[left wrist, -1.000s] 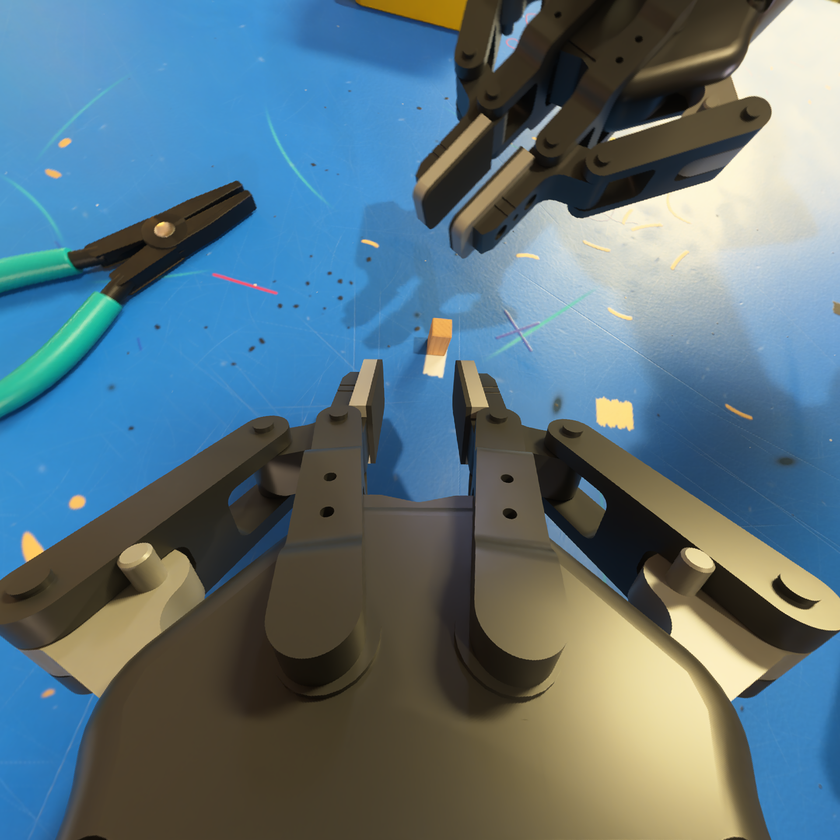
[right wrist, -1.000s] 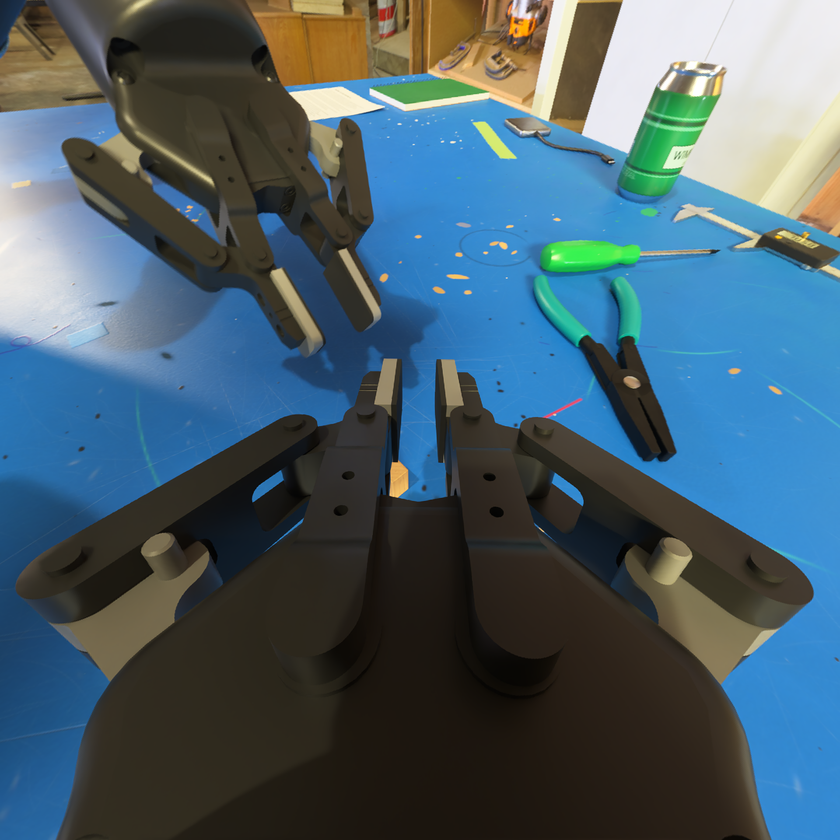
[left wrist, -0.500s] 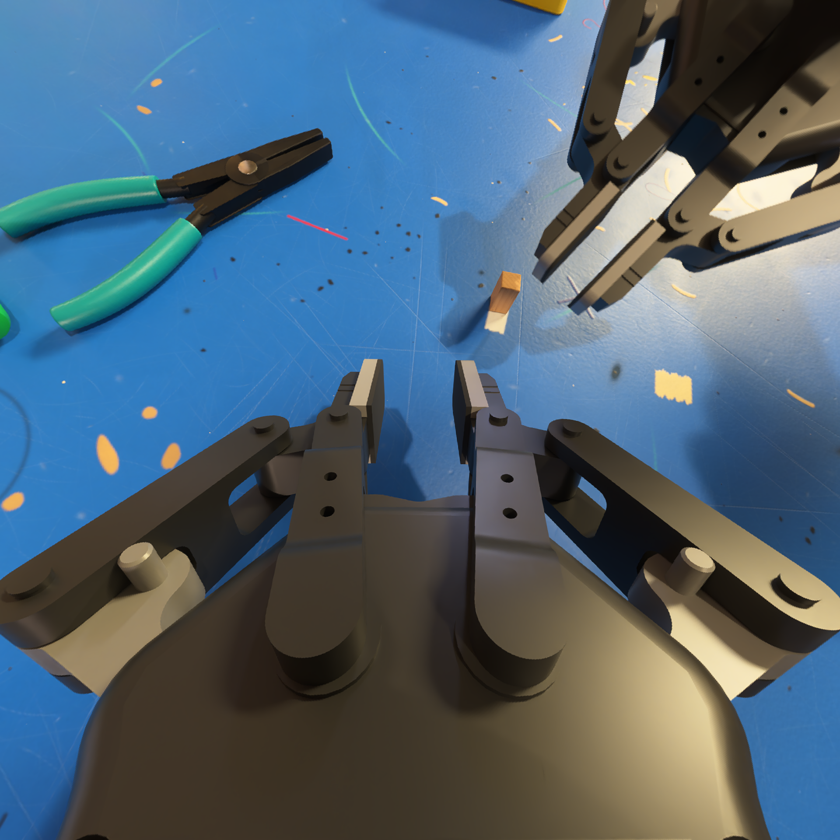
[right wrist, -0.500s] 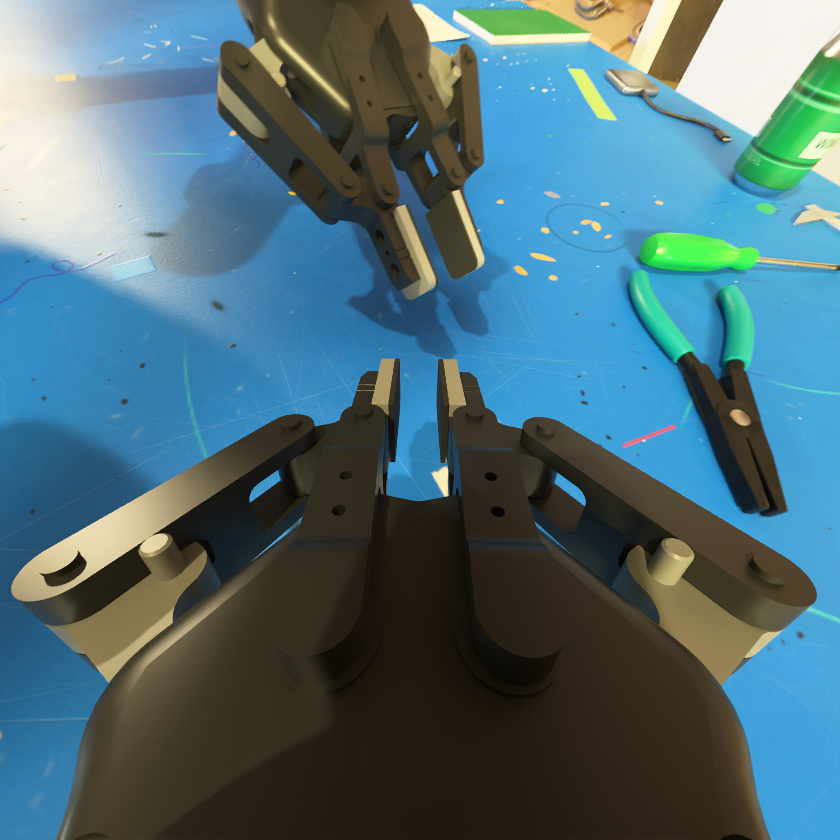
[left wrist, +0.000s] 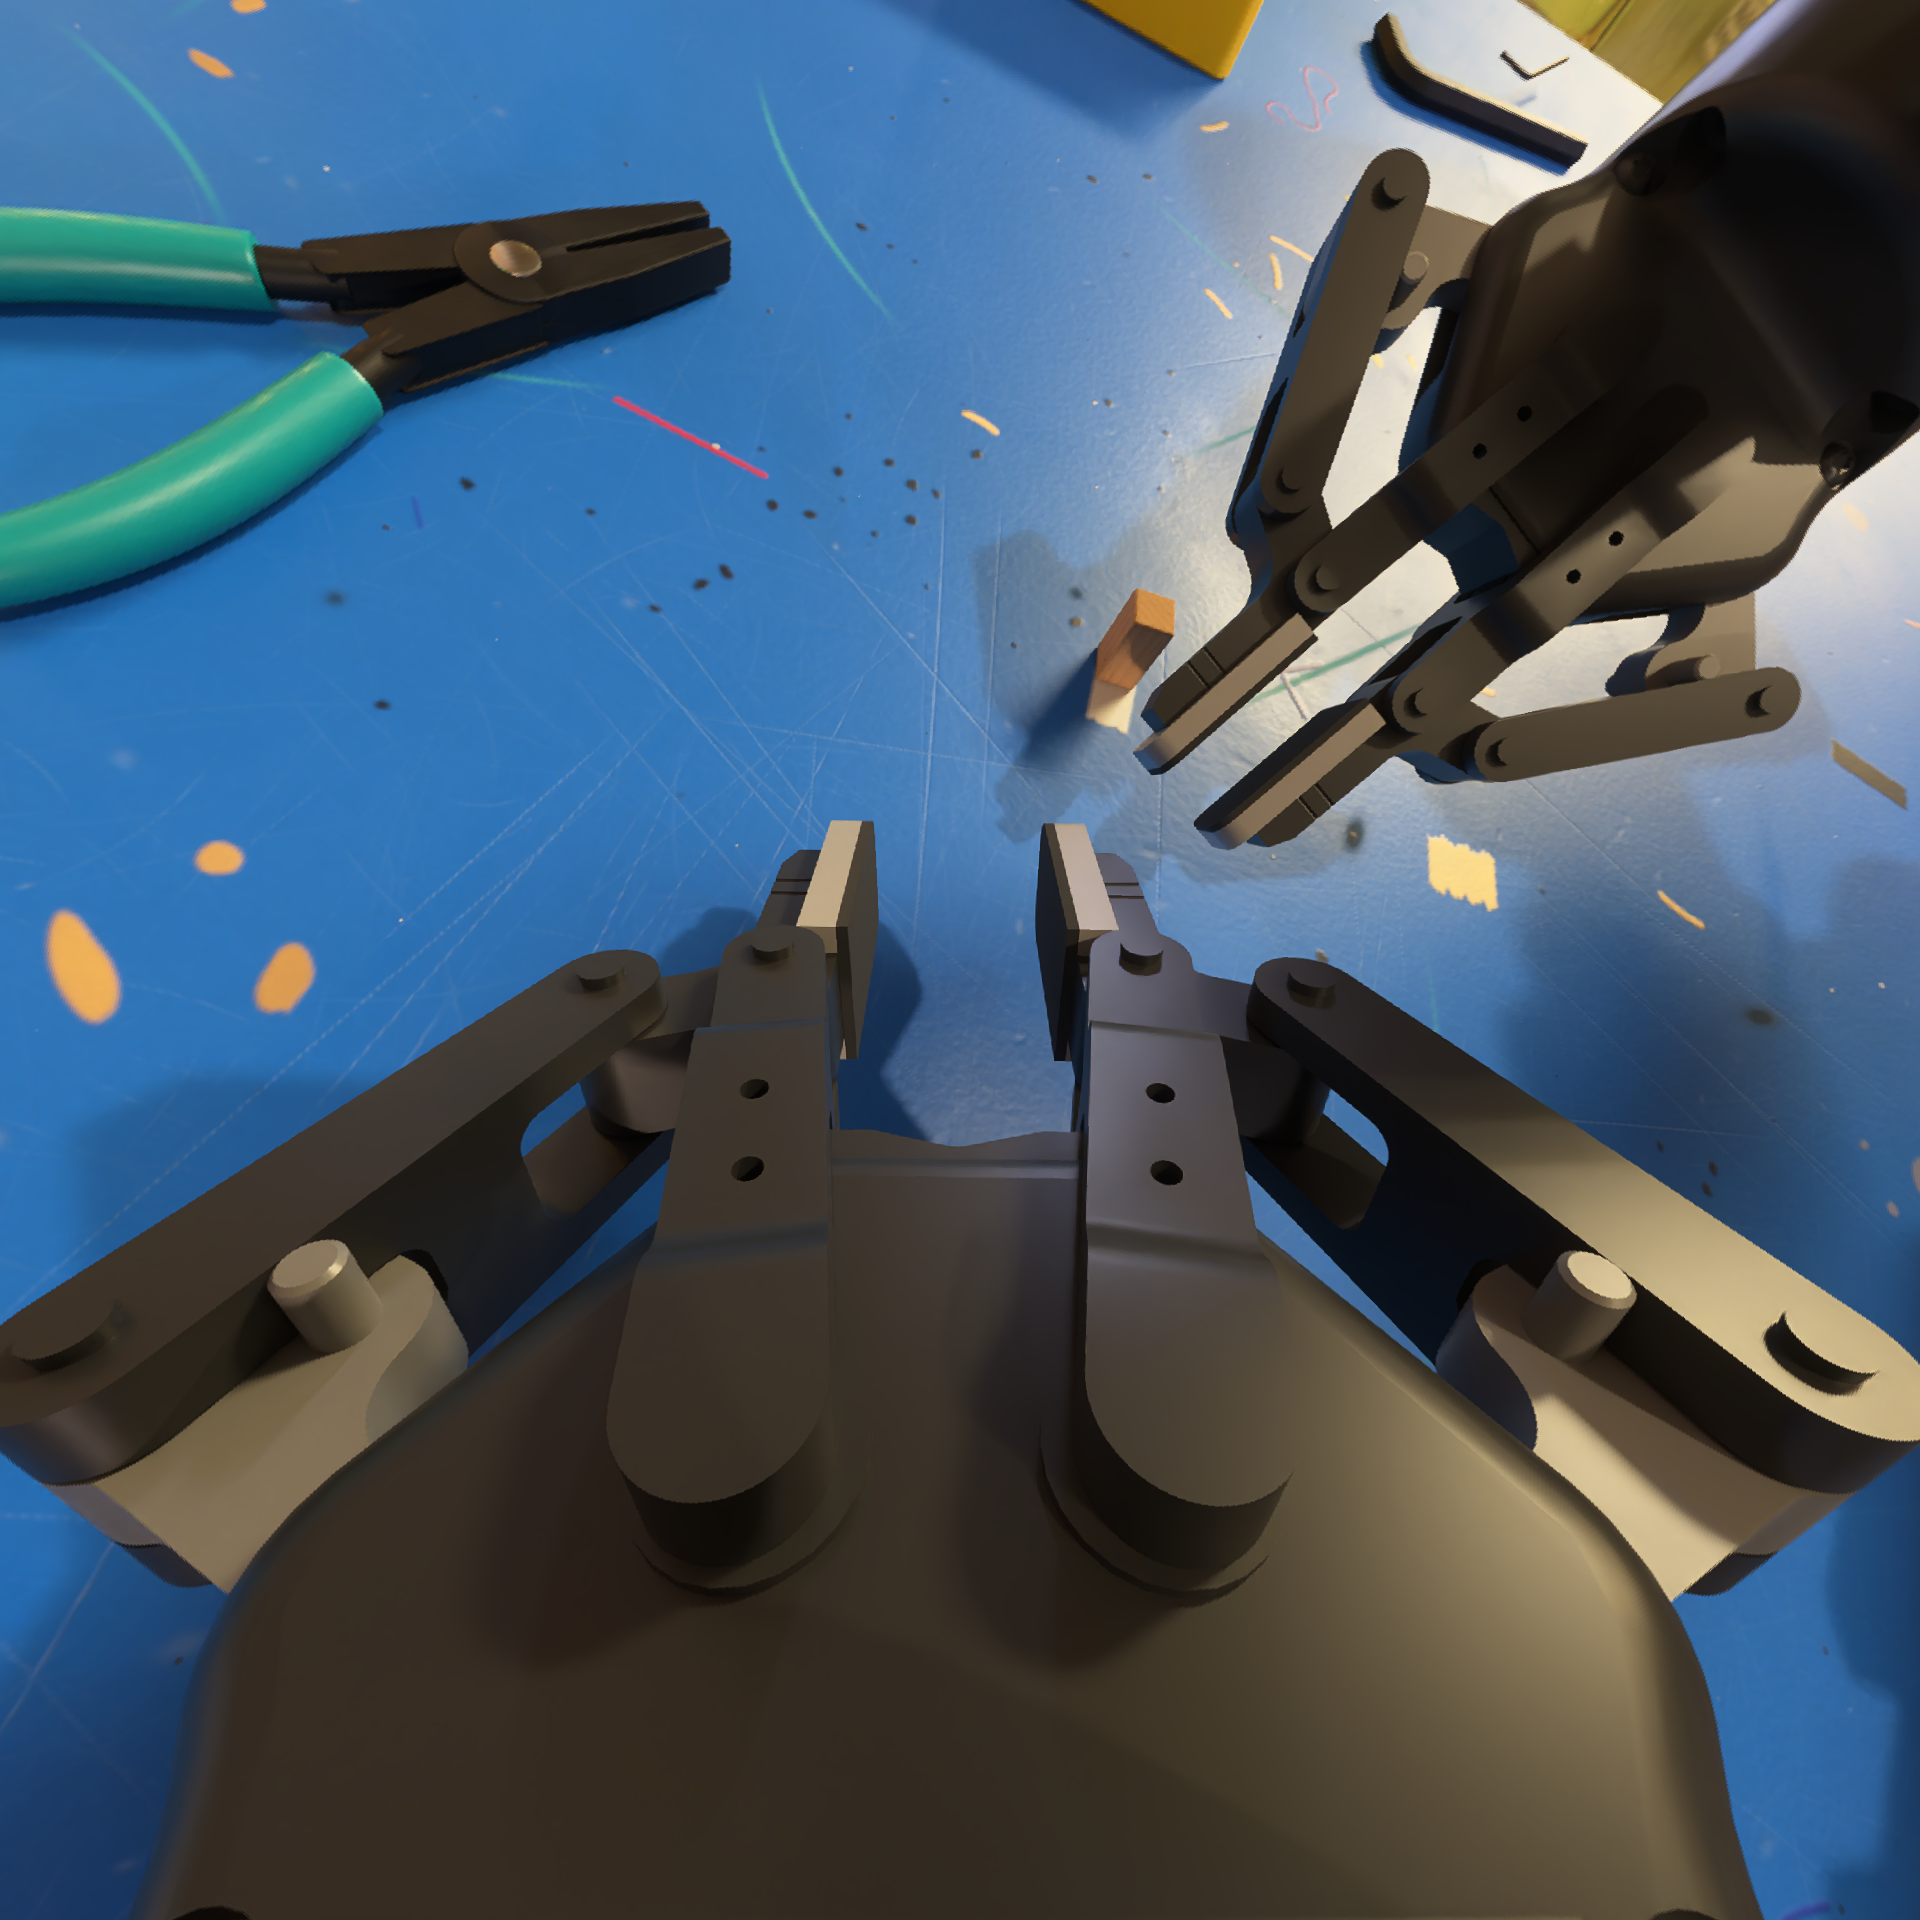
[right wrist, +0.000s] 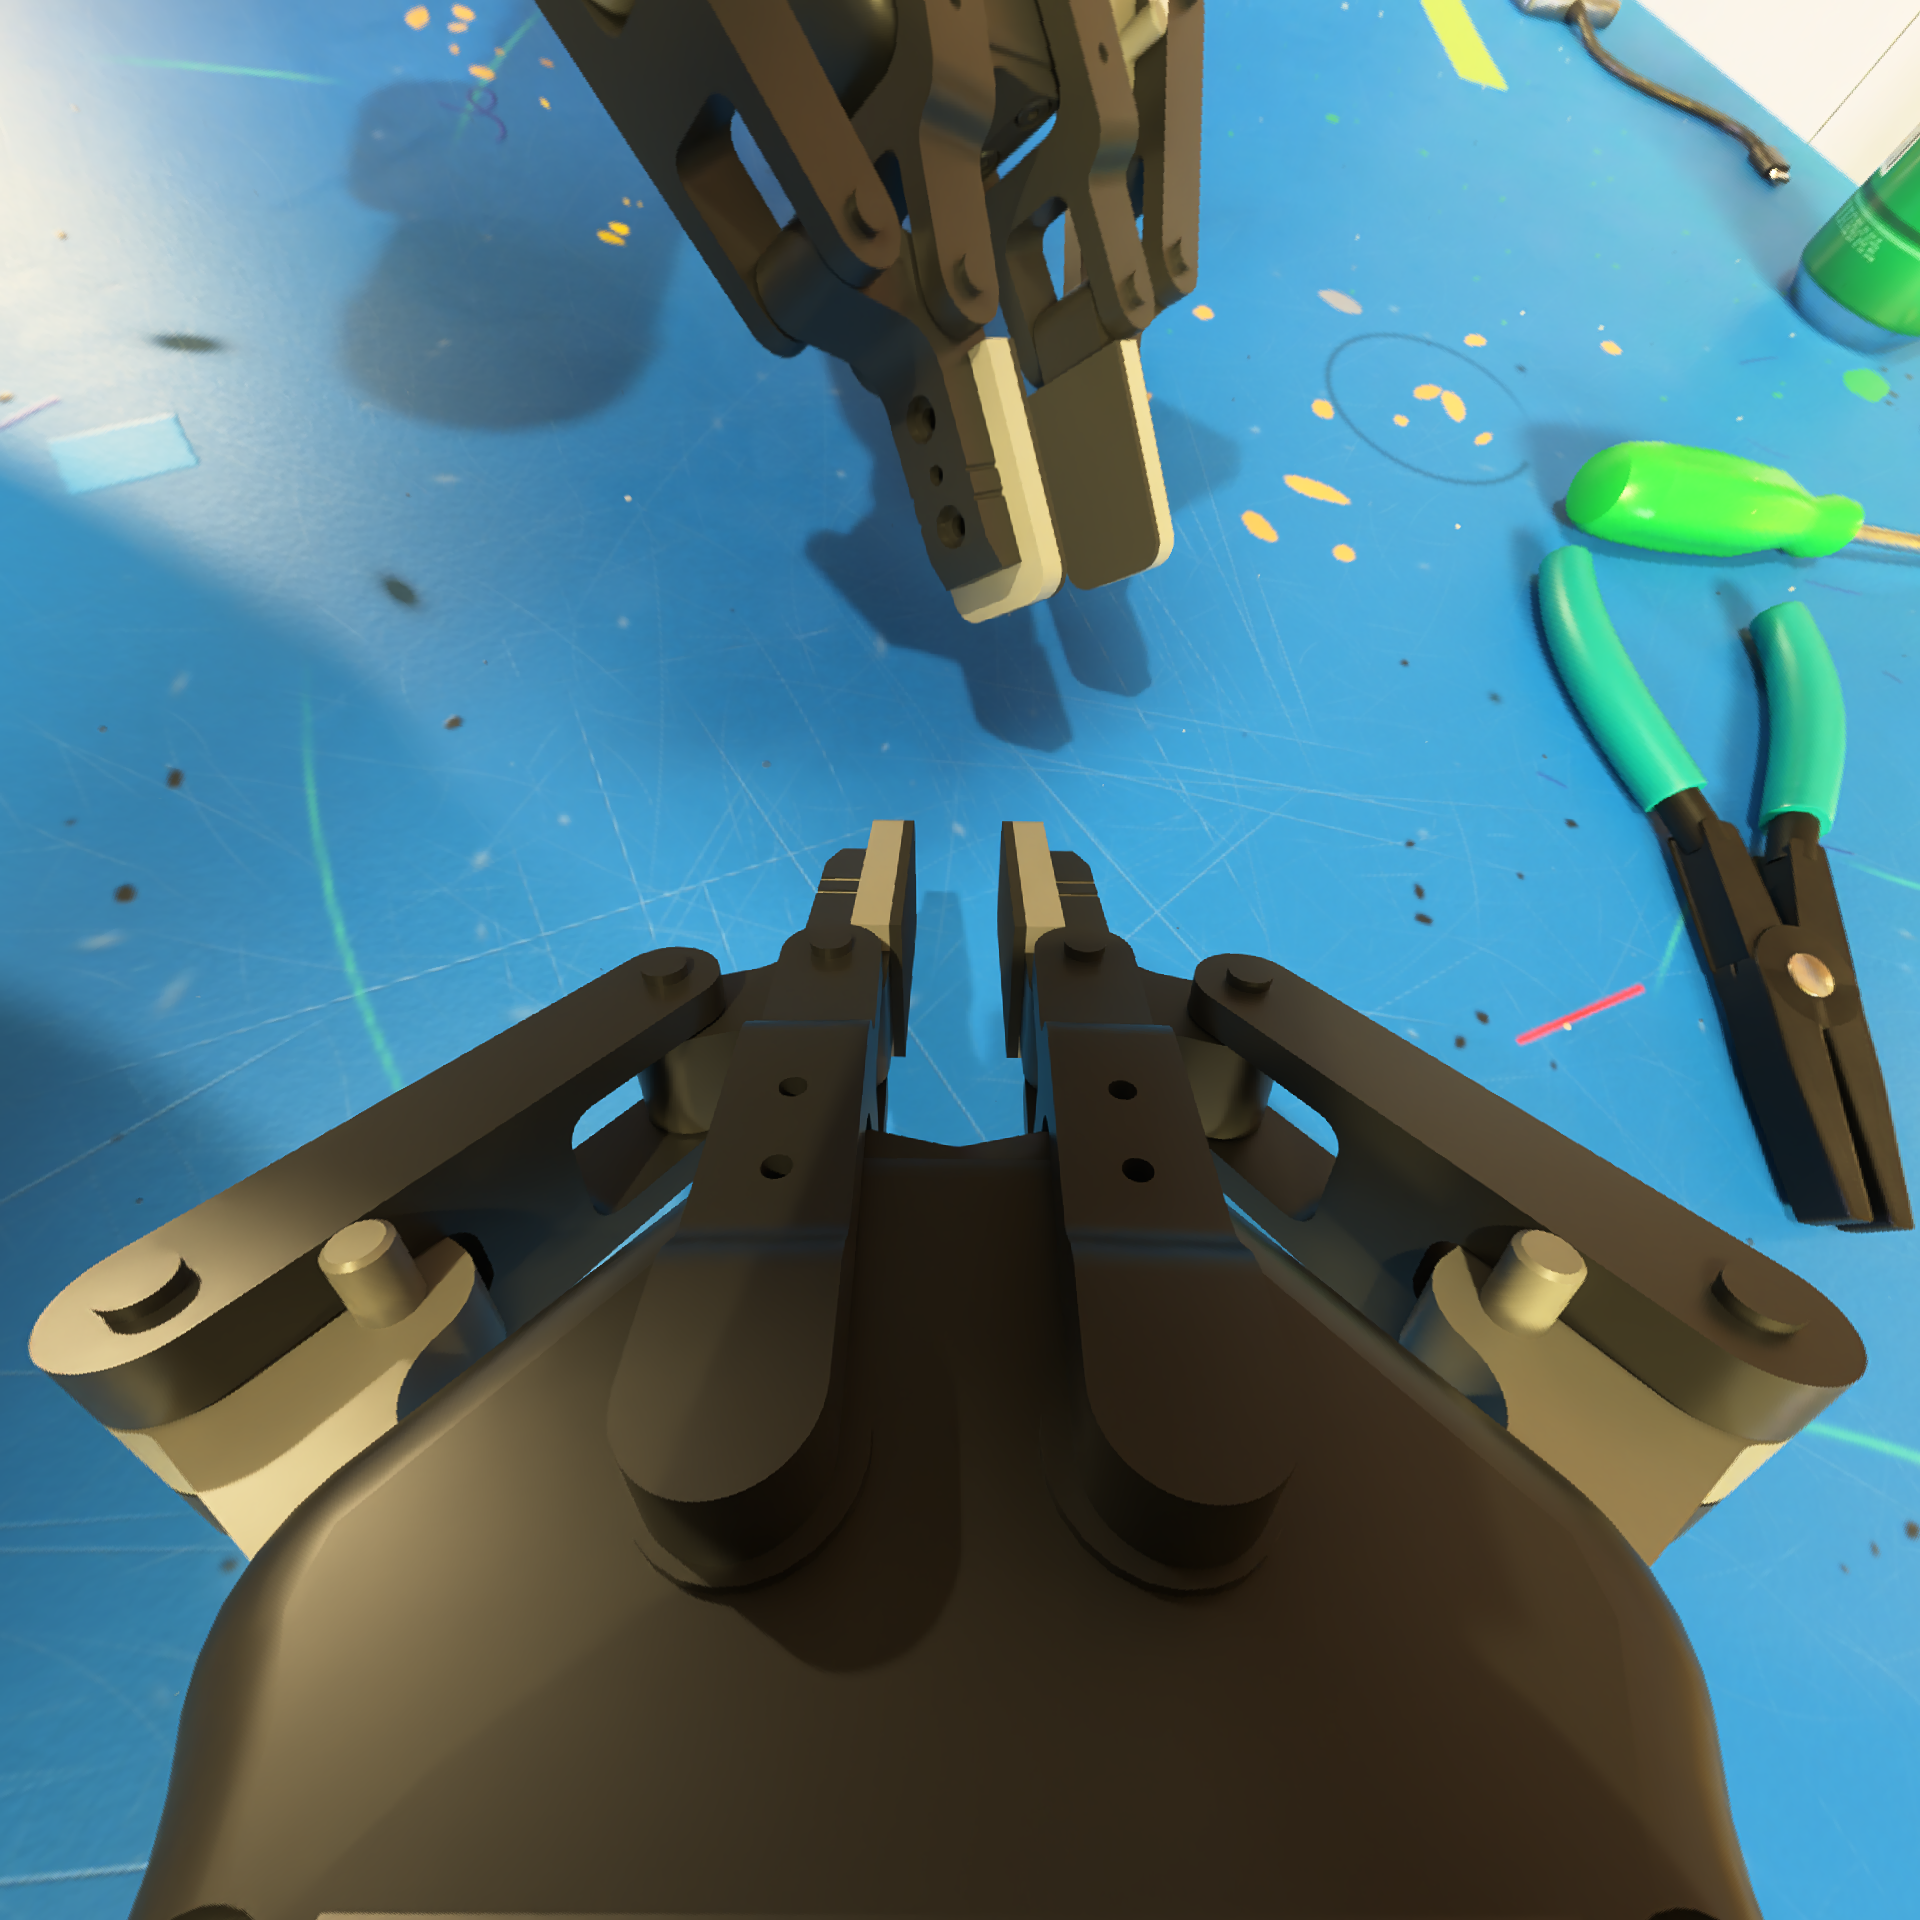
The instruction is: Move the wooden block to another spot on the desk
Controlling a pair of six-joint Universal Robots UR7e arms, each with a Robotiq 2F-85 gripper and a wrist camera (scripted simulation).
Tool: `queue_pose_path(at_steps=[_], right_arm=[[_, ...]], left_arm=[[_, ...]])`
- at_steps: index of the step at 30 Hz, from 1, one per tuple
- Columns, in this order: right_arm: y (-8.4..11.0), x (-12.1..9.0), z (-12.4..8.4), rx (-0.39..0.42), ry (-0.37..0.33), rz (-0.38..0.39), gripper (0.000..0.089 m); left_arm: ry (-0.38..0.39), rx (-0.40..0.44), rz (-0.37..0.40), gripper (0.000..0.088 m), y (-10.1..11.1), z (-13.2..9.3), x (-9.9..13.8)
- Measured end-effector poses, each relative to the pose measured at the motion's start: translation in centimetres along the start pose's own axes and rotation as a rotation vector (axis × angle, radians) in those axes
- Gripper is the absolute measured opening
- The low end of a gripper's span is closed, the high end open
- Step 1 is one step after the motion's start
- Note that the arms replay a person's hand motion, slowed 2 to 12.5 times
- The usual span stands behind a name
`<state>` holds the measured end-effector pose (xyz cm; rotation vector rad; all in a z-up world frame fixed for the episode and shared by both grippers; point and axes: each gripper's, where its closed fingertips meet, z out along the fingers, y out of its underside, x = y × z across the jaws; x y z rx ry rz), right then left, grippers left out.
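Left wrist view: the wooden block (left wrist: 1129,655) stands on the blue table (left wrist: 623,727), free, just beside the right tool (left wrist: 1179,790), fingers slightly apart. The left tool (left wrist: 956,883) hangs apart too, empty. Right wrist view: block hidden. It looks light, stiff; pinch its long flat sides.

Warm, hard light fell low from one side, washing out the blue desk (left wrist: 623,727) to pale glare beyond the wooden block (left wrist: 1130,655) in the left wrist view. The block threw a short dark shadow onto the desk, on the side toward the pliers (left wrist: 343,343). Both gripper bodies sat dim in the foreground. Wide-angle distortion bent the edges; the pliers' handles and far clutter looked slightly soft.
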<state>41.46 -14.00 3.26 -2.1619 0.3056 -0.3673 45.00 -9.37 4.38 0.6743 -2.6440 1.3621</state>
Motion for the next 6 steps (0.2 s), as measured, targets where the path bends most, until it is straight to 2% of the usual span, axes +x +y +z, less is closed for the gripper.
queue_pose_path(at_steps=[6], right_arm=[[0.44, 0.18, 0.71, -0.027, 0.006, -0.001, 0.0160]], left_arm=[[-0.037, -0.028, 0.018, 0.0285, 0.28, 0.18, -0.16]])
